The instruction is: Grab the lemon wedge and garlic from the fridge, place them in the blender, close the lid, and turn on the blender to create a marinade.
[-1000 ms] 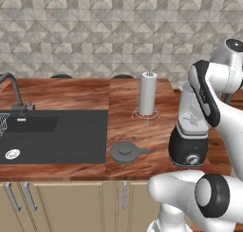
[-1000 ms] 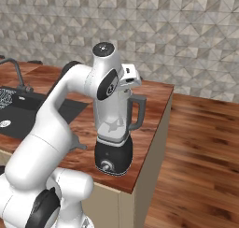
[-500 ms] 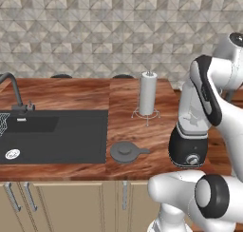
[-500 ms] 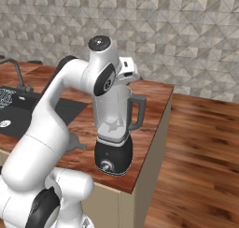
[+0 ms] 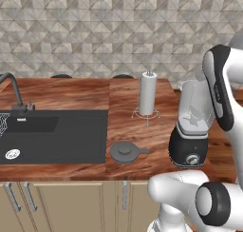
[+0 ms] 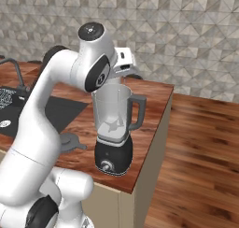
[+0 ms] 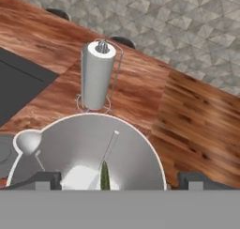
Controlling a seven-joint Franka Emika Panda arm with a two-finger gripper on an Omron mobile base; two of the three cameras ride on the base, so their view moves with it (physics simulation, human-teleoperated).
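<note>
Overhead, the gripper (image 7: 117,179) (jaws wide) faces the blender (image 7: 89,153) jar.

The counter (image 5: 71,95) is reddish wood with a soft polished sheen. The sink (image 5: 52,133) beside it looks matt black. The blender (image 5: 192,131) has a glossy black plastic base, a shiny silver metal knob and a clear, grey-tinted jar. The lid (image 5: 126,151) is dull dark grey. The paper-towel roll (image 5: 147,94) is matt white paper in thin wire. The wall (image 5: 118,31) shows rough grey stone.
</note>
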